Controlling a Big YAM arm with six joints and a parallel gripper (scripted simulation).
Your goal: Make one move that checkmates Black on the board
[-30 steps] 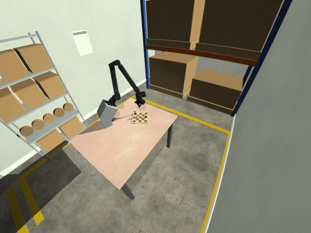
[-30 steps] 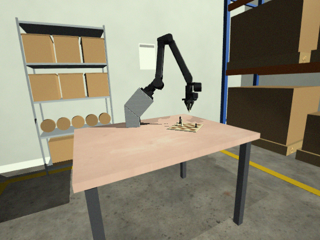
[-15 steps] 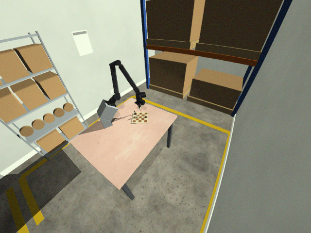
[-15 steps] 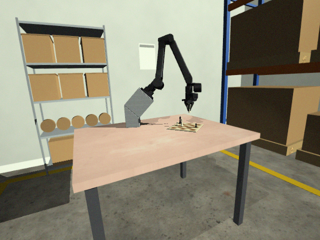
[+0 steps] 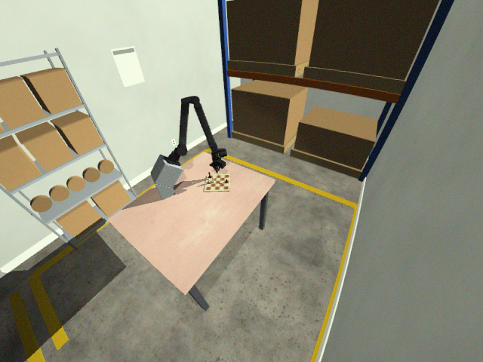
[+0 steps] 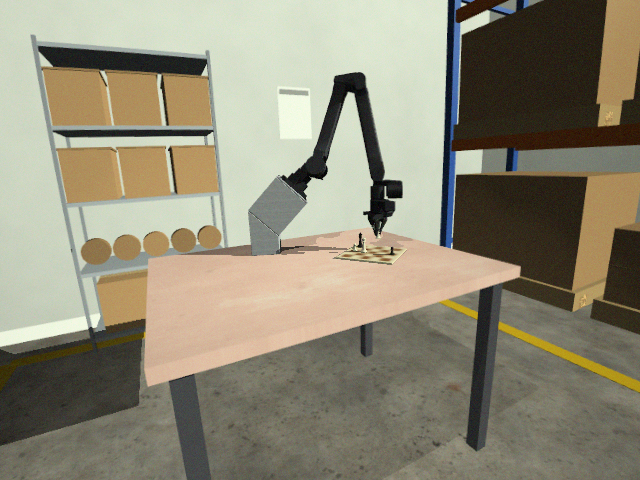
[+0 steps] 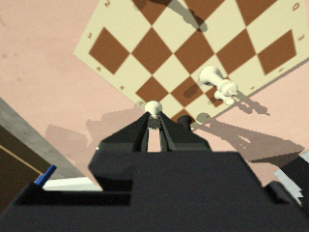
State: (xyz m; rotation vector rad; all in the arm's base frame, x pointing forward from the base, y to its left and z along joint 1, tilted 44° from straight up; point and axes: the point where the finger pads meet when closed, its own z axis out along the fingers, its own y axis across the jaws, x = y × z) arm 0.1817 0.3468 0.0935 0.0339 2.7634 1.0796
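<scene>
A small chessboard [image 5: 216,182] lies on the pink table, near the arm's base; it also shows in the exterior view [image 6: 371,254] and the wrist view [image 7: 193,48]. My gripper [image 7: 154,115] [image 6: 377,232] is shut on a white piece with a round head [image 7: 154,107] and holds it above the board's edge, in the air. A tall white piece [image 7: 217,83] stands on the board close by, with a dark piece [image 7: 183,121] partly hidden beside my fingers. A black piece [image 6: 391,250] stands at the board's right side. Another dark piece [image 6: 359,239] stands beside the white one.
The arm's grey base block [image 6: 271,217] stands on the table to the left of the board. A metal shelf with boxes [image 6: 129,155] is at the left. A blue rack with large boxes [image 6: 542,155] is at the right.
</scene>
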